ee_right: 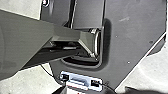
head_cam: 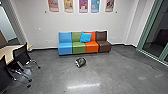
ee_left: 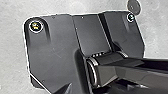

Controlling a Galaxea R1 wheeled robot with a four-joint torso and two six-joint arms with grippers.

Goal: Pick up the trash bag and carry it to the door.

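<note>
Down over the robot's dark base plate, where both wrist views look, I cannot tell whether the left gripper or the right gripper is open or closed. Approaching seems the step in hand: best driven slowly and squarely, arms tucked in, stopping with room to bend the torso. Well ahead of the arms, a little below the middle of the head view, the trash bag (I take the small dark bundle for it) lies on the floor, between robot and coloured sofa.
</note>
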